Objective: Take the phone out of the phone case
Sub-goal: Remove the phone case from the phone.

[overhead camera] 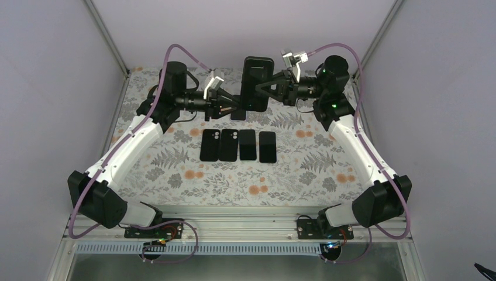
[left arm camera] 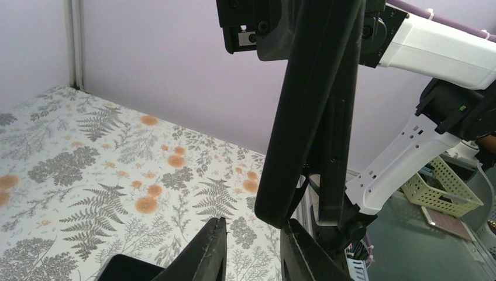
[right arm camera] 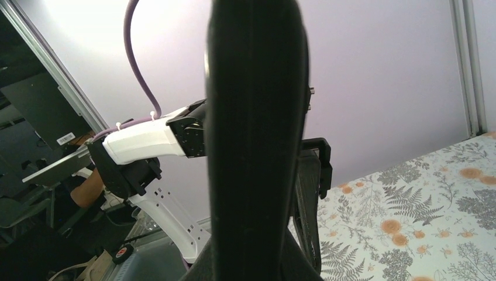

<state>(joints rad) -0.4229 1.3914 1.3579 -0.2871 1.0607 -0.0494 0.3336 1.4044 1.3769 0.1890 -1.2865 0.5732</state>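
Right gripper [overhead camera: 270, 88] clamped on cased phone [overhead camera: 257, 82], which is upright in the air at the table's 12 o'clock. Left gripper [left arm camera: 252, 254] at the phone's 8 o'clock. Its fingers [left arm camera: 207, 252] are narrowly parted and grip nothing. They sit just under the phone's lower corner; contact unclear.

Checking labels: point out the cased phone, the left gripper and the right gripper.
cased phone [overhead camera: 257, 67], top view, its upper part.
left gripper [left arm camera: 252, 229], left wrist view, gap between fingertips.
right gripper [overhead camera: 264, 88], top view, fingertips at the phone.

My left arm [overhead camera: 131, 146] and right arm [overhead camera: 358, 146] are wearing white shells and black joints. Purple cables [overhead camera: 175, 51] are looping up from the silver rail [overhead camera: 245, 219]. My left claw [left arm camera: 250, 254] is looking black.
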